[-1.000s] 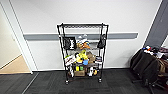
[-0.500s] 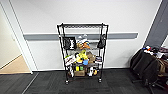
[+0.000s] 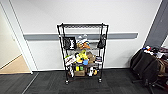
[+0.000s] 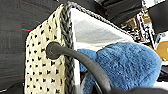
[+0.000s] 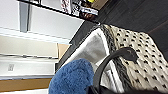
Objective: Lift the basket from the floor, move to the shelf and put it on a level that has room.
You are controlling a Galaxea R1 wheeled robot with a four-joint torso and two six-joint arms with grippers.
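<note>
Near: one basket (image 4: 45,72), cream weave, dark rim, pale lining, shows close in both wrist views with carpeted floor (image 4: 15,30) beneath it; judged lifted. One blue fluffy item (image 4: 125,65) sits inside. One dark handle (image 4: 75,58) arcs toward each wrist camera. Cannot tell whether either claw is clenched or released.

Far: one shelf (image 3: 82,53), centre of the head frame, against the white wall. Framing matches the earlier frames, so the approach looks paused. Top level (image 3: 82,25) bare; three lower tiers cluttered.
</note>
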